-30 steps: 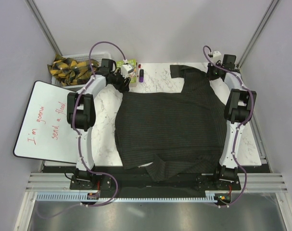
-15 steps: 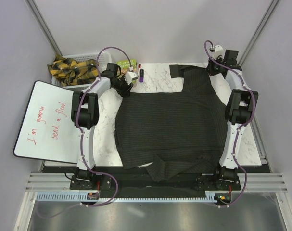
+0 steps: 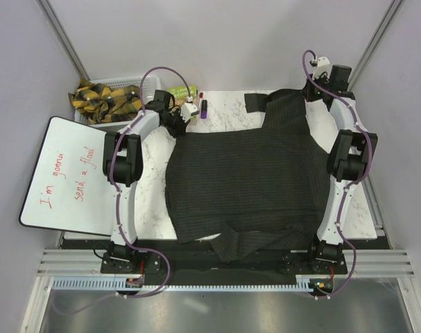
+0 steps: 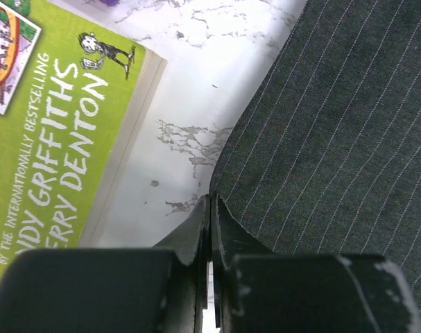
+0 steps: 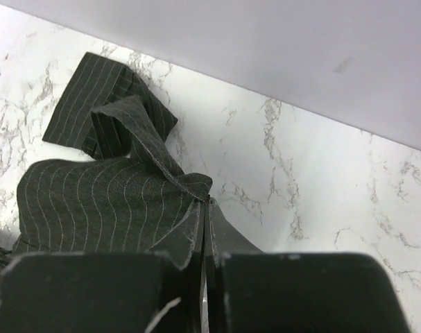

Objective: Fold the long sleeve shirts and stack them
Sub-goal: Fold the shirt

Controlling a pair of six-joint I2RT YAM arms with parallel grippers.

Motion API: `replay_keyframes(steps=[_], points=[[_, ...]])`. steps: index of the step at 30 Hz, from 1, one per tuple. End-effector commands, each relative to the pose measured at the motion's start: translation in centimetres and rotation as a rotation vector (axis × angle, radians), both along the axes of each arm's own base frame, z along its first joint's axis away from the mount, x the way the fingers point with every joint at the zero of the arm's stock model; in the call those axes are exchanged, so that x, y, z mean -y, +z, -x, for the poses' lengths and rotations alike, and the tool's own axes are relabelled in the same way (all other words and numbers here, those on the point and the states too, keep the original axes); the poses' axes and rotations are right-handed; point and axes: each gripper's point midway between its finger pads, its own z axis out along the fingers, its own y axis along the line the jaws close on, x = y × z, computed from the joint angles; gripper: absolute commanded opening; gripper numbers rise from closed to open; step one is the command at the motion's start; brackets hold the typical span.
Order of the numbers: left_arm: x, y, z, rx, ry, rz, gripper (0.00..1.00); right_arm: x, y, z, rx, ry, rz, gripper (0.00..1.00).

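One long sleeve shirt (image 3: 245, 180), dark charcoal with fine pale stripes, lies spread over most of the table, one sleeve (image 3: 255, 102) at the far edge and one bunched at the near edge. My left gripper (image 3: 177, 125) is at its far left corner. In the left wrist view the left gripper (image 4: 211, 200) is shut, its tips pinching the edge of the shirt (image 4: 335, 125). My right gripper (image 3: 310, 93) is at the far right corner, raised a little. In the right wrist view the right gripper (image 5: 205, 200) is shut on a lifted fold of the shirt (image 5: 106, 201).
A green book (image 3: 182, 92) lies just beyond the left gripper, close to the shirt's edge in the left wrist view (image 4: 50, 139). A purple marker (image 3: 204, 107) lies beside it. A white basket (image 3: 151, 80) of yellow-black cloth and a whiteboard (image 3: 64, 177) sit at the left.
The left gripper moved onto the shirt's far left corner and shut there. The right arm drew back and up with the far right corner, stretching the cloth towards the far edge.
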Motion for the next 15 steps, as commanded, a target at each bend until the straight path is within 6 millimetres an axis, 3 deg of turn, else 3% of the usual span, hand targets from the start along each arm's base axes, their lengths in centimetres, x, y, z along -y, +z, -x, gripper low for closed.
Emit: replay_keyframes(steps=[1, 9, 15], points=[[-0.2, 6.3, -1.8, 0.131, 0.016, 0.024, 0.03, -0.1, 8.2, -0.2, 0.166, 0.015, -0.02, 0.0], [-0.5, 5.6, -2.1, 0.125, 0.032, 0.003, 0.21, -0.4, 8.5, 0.1, 0.168, 0.033, -0.034, 0.0], [-0.4, 4.8, -2.4, 0.116, 0.026, -0.003, 0.21, -0.7, 8.2, -0.1, 0.163, 0.039, -0.054, 0.0]])
